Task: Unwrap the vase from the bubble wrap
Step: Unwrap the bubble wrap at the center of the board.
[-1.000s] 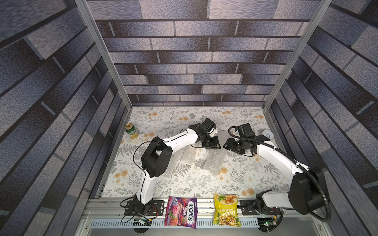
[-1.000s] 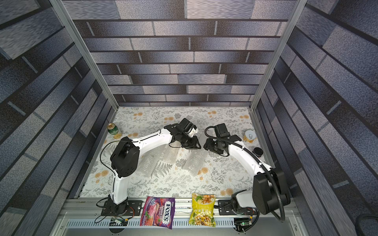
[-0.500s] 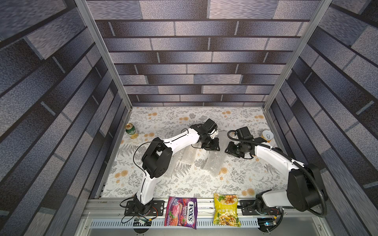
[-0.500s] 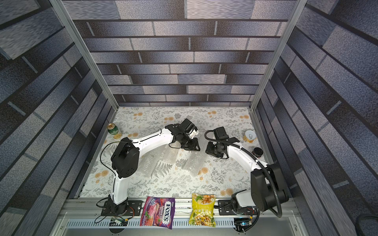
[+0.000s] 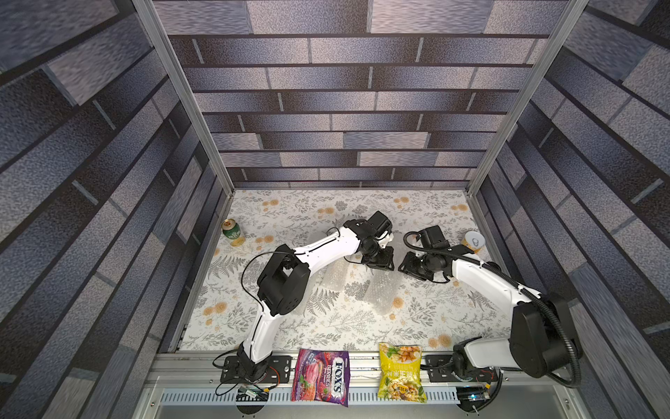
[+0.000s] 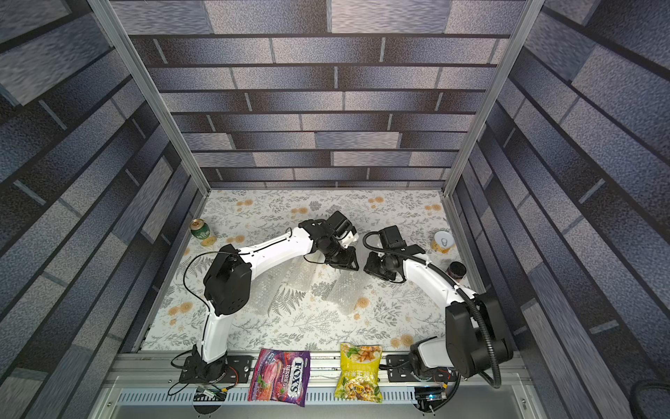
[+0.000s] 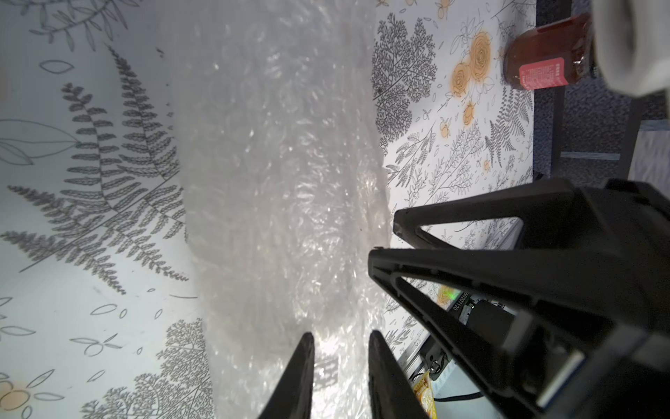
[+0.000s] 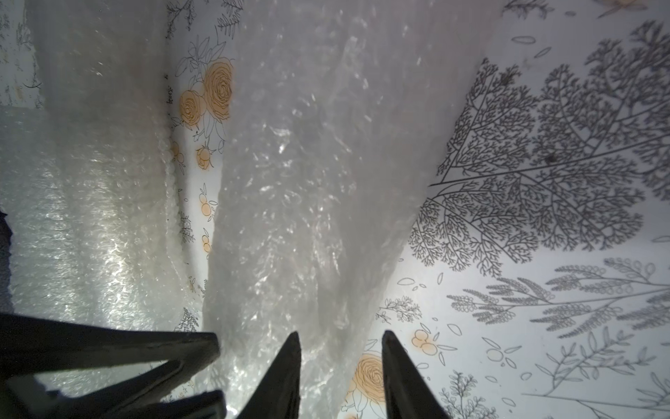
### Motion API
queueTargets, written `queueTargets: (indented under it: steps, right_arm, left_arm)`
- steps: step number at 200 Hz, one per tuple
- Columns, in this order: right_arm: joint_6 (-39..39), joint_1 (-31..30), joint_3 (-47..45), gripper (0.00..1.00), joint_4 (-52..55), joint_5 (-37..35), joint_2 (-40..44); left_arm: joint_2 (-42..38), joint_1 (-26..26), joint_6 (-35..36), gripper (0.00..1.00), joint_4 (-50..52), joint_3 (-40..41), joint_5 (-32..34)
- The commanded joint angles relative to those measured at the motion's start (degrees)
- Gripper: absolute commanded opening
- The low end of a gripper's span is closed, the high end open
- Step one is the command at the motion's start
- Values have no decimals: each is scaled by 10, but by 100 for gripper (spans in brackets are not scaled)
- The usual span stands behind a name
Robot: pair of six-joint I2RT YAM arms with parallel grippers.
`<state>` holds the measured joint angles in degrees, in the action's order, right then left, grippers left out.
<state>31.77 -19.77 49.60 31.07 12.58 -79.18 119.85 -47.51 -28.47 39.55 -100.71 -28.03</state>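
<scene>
Three lengths of translucent bubble wrap lie mid-table, one (image 5: 380, 294) on the right and two (image 5: 335, 274) left of it. The vase is hidden. My left gripper (image 5: 380, 264) sits at the far end of the right-hand length. In the left wrist view the left gripper (image 7: 339, 335) is part open at the bubble wrap (image 7: 282, 181), which rises off the table into its fingers. My right gripper (image 5: 409, 266) hovers just to the right. In the right wrist view the right gripper (image 8: 340, 333) is open, with the wrap's edge (image 8: 311, 163) against one finger and bare table showing beside the other.
A green can (image 5: 231, 232) stands at the far left and a pale can (image 5: 473, 241) at the far right. A dark jar (image 6: 456, 270) stands by the right wall. Two snack bags (image 5: 321, 375) (image 5: 400, 372) lie on the front rail. The grippers are nearly touching.
Both grippers have shifted slightly toward the front of the table. The right gripper's jaws have narrowed around the wrap's edge, while the left stays part open at the wrap.
</scene>
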Motion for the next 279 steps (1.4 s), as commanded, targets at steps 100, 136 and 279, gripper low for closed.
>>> queueTargets:
  steps: [100, 136, 279]
  right_arm:
    - [-6, -4, -20, 15, 14, -14, -34]
    - [-12, -4, -24, 12, 29, -25, -24]
    - [-21, -4, -29, 0, 32, -34, -31]
  left_arm:
    - [38, -10, 24, 28, 55, -32, 11]
    - [43, -4, 24, 28, 58, -31, 11]
    - [114, -21, 50, 25, 203, -129, 166]
